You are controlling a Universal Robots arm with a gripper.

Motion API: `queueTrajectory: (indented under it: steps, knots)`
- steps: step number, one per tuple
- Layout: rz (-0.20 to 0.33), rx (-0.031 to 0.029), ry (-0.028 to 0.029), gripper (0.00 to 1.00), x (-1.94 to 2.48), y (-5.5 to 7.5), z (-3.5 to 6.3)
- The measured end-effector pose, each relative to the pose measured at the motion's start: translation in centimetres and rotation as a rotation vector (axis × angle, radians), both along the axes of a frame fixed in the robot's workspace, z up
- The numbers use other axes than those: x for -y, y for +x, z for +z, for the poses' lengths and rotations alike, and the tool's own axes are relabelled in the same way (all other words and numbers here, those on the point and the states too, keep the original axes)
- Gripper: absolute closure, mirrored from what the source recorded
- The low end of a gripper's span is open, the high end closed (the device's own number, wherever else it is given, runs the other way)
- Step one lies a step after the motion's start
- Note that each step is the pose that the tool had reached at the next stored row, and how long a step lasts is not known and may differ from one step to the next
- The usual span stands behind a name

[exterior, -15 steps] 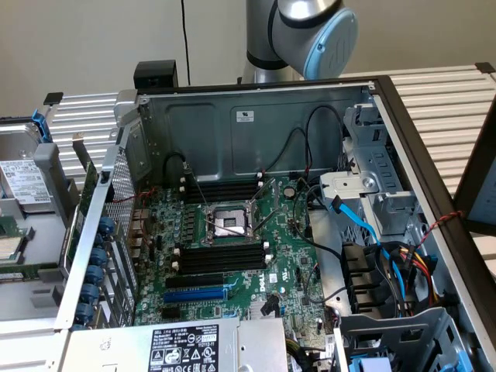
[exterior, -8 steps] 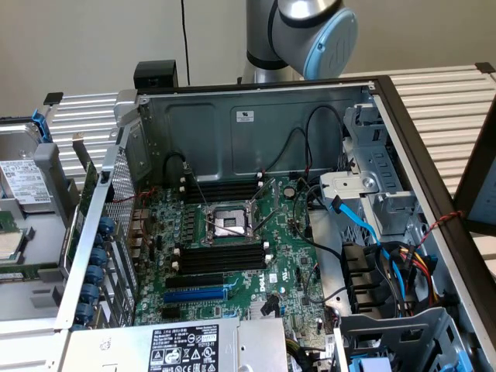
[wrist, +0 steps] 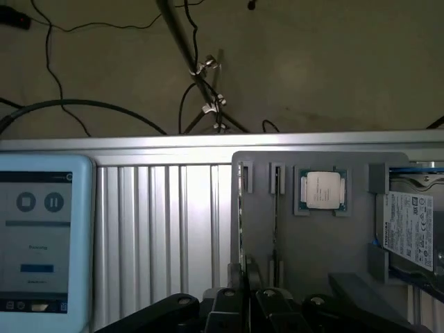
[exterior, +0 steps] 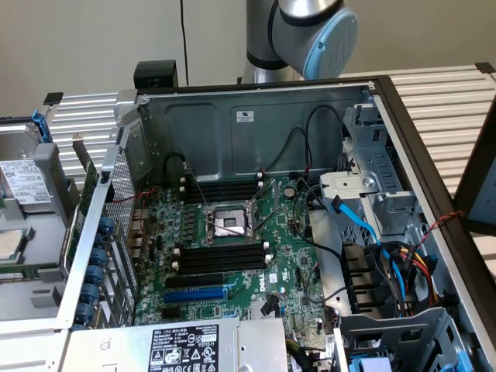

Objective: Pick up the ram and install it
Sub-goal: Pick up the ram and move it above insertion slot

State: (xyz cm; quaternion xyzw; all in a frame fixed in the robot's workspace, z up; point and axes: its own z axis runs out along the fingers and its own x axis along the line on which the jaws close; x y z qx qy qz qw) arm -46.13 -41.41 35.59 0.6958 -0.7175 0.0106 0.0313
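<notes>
The ram (wrist: 241,208) is a thin green stick seen edge-on, standing upright in a slot of the grey holder tray (wrist: 326,250). My gripper (wrist: 244,281) sits right over the stick's near end, and its dark fingers (wrist: 234,283) are closed tight against both sides of it. The stick still rests in the tray's slot. In the exterior view the open computer case holds the green motherboard (exterior: 287,256) with long black slots (exterior: 221,258) on either side of the processor socket (exterior: 226,223). My arm (exterior: 310,31) rises behind the case.
A processor chip (wrist: 321,191) and a hard drive (wrist: 409,229) lie in the same tray beside the stick. A tablet (wrist: 35,243) lies on the ribbed metal table (wrist: 159,229). Cables (exterior: 380,248) and drive bays crowd the case's right side.
</notes>
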Motion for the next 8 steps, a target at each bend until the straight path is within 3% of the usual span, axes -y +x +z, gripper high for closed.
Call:
queueTrajectory:
  steps: [6,8]
  knots:
    - [0.0,0.0002,0.0001,0.86,0.0,0.0,0.24]
    - [0.0,0.0,0.0,0.86,0.0,0.0,0.77]
